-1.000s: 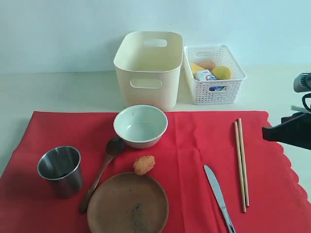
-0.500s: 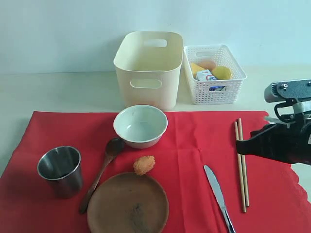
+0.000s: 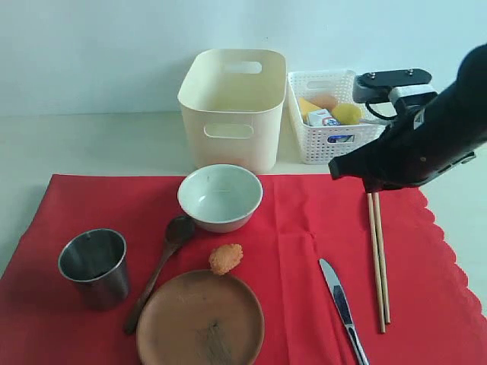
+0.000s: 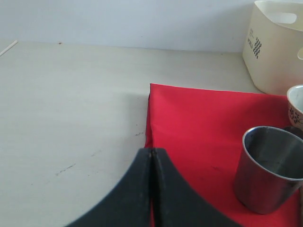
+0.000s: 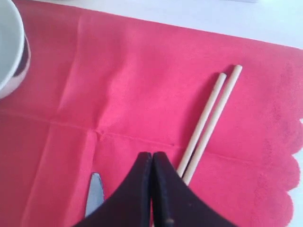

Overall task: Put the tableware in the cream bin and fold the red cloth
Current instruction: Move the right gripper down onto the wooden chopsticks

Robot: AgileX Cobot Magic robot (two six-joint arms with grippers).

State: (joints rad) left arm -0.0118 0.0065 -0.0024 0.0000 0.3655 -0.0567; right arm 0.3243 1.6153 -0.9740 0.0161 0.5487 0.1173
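Jaws pressed together, empty: right gripper (image 5: pixel 151 158), left gripper (image 4: pixel 152 153). bowl (image 3: pixel 220 196) on cloth (image 3: pixel 304 220) just before bin (image 3: pixel 228 152); cup (image 3: pixel 93 266), spoon (image 3: pixel 158 272), plate (image 3: pixel 200 319) farther front. Risk: right gripper descends closed, scatters chopsticks (image 3: pixel 378 251) right-front of bin, rucks cloth

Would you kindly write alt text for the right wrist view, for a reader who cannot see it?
The shut right tool hangs over the red cloth, beside a pair of wooden chopsticks. A knife tip and part of the bowl are also in view.
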